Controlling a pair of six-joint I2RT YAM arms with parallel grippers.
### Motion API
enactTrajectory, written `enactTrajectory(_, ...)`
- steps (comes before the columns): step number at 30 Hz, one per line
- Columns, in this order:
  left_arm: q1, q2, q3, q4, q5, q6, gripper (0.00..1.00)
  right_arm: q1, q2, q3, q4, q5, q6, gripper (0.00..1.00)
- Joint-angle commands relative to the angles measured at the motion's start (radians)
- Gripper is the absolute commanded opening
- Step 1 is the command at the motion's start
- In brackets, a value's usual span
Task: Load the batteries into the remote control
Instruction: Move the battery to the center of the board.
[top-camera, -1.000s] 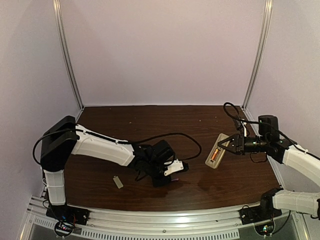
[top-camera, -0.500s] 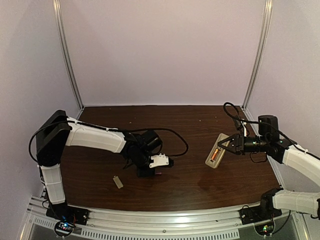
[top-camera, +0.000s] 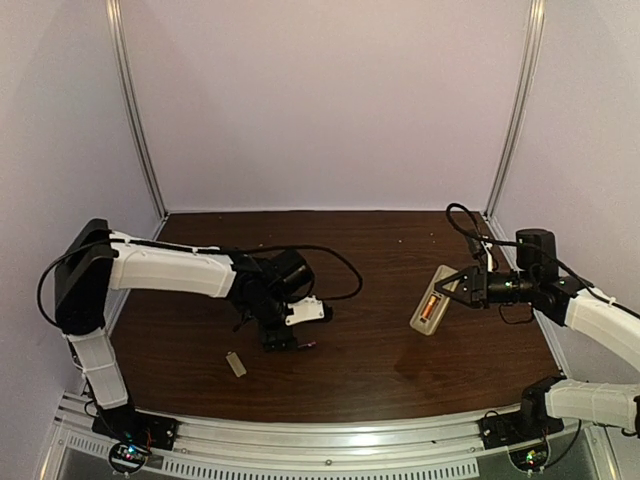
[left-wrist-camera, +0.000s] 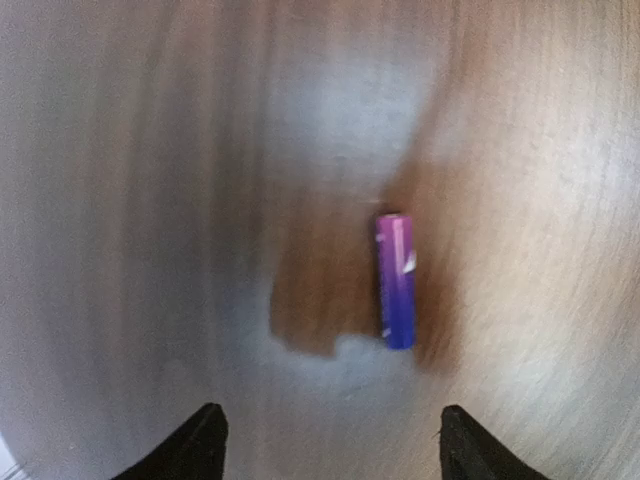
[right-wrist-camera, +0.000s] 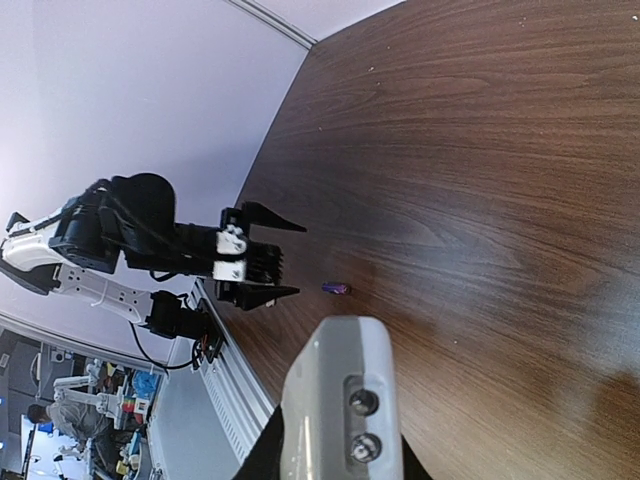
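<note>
The left fingers (left-wrist-camera: 205, 448) stand wide apart with nothing between them, hanging low over the tabletop (top-camera: 370, 250) left of centre. A loose battery (left-wrist-camera: 396, 280) lies flat on the wood just ahead of the fingertips, nearer the one on the right side of the wrist view. It shows purple-blue there, and blur hides any markings. From above, it is only a small speck just beside the fingers. Well apart on the right side, the right fingers (top-camera: 452, 281) are closed on the remote control (top-camera: 420, 320), gripping its far end. The handset is tilted with its beige back facing up, and an orange battery (top-camera: 428, 307) sits in the recessed bay. Whether the remote's near end touches the wood cannot be told. A small flat grey cover (top-camera: 236, 364) lies near the front edge, close to the left fingers but clear of them.
</note>
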Motion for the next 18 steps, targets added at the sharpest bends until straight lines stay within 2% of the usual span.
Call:
enactTrajectory(1, 0.017, -0.183, -0.007, 0.073, -0.189, -0.133, 0.81, 0.007, 0.005, 0.043, 0.027, 0.021, -0.001, 0.00)
enactTrajectory(3, 0.018, -0.284, -0.033, 0.129, -0.218, -0.187, 0.85, 0.007, 0.008, 0.047, 0.024, 0.024, -0.005, 0.00)
enactTrajectory(4, 0.018, -0.335, -0.068, 0.169, -0.214, -0.241, 0.96, 0.007, 0.009, 0.047, 0.023, 0.025, -0.005, 0.00)
enactTrajectory(5, 0.019, -0.381, -0.090, 0.215, -0.206, -0.271, 0.97, 0.008, 0.010, 0.049, 0.026, 0.024, -0.006, 0.00)
enactTrajectory(8, 0.019, -0.464, -0.202, 0.311, -0.178, -0.485, 0.97, 0.008, 0.014, 0.051, 0.032, 0.027, -0.005, 0.00)
enactTrajectory(14, 0.006, -0.283, -0.113, 0.142, 0.128, -0.419, 0.97, 0.010, 0.017, 0.057, 0.029, 0.027, -0.002, 0.00)
enactTrajectory(17, 0.002, -0.228, -0.105, 0.100, 0.110, -0.481, 0.97, 0.010, 0.014, 0.063, 0.010, 0.031, -0.006, 0.00)
enactTrajectory(18, 0.003, -0.204, -0.076, 0.064, 0.114, -0.532, 0.93, 0.010, 0.012, 0.063, 0.006, 0.033, -0.008, 0.00)
